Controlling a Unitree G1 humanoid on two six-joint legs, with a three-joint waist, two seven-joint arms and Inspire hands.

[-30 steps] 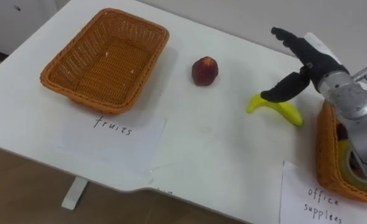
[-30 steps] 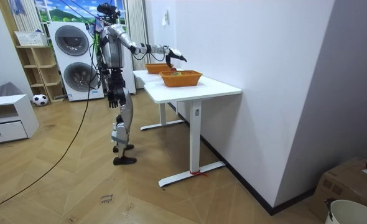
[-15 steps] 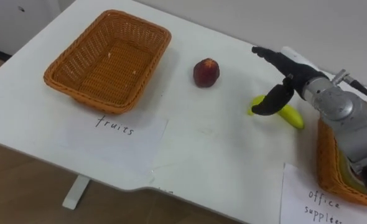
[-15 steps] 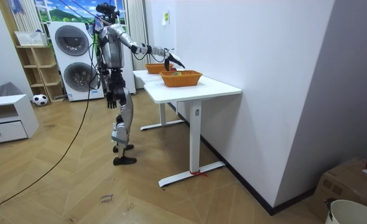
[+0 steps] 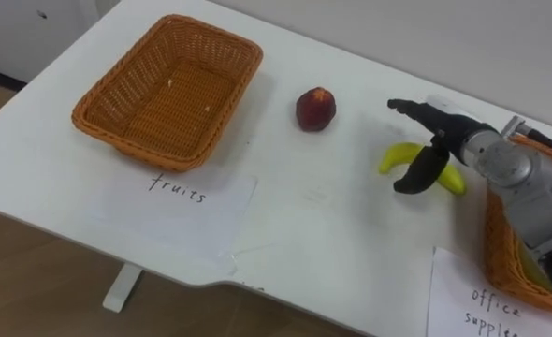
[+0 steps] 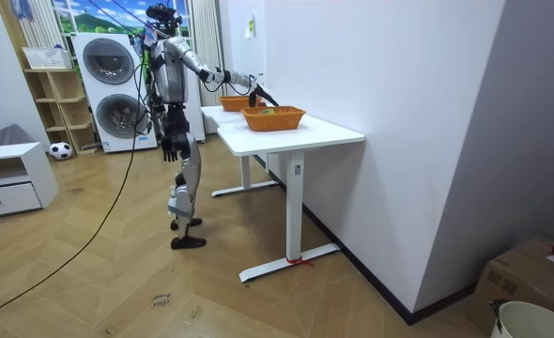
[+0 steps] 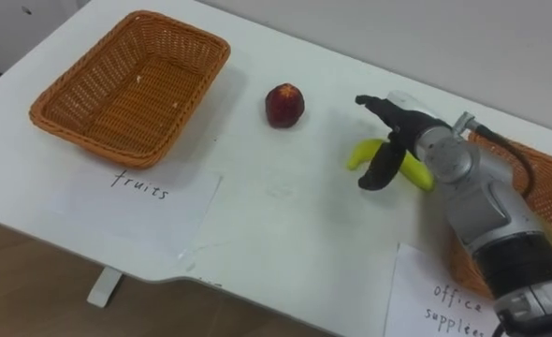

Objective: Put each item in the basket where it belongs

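Left eye view looks down on a white tabletop (image 5: 332,234) with a wicker basket at each end. The left basket (image 5: 131,145) is empty, with a sheet of paper (image 5: 178,201) lying just in front of it. The right basket (image 5: 493,245) is mostly hidden by the robot's forearm, so what it holds cannot be made out. A second sheet (image 5: 486,300) lies before it.

Between the baskets lie two fruits, well apart from the left basket: a red fruit (image 5: 315,109) near the middle and a banana (image 5: 396,156) close to the right basket. The right hand (image 5: 442,131) is spread over the banana. Its fingers (image 5: 409,107) reach out straight past the far side, and its thumb hooks down on the near side. The fingers are wide apart and have hold of nothing; whether the thumb touches the banana I cannot tell.

Room view has the robot standing at the long side of the table with its right arm stretched over it. The left hand (image 6: 168,148) hangs by its side.

As a judgement, the fruit half of the sorting is barely begun. No fruit is in the empty basket, which I take to be theirs, and both pieces have yet to be carried across. No office supplies lie loose on the tabletop, so that half looks done or nearly so. The step in hand seems to be the grasp on the banana.
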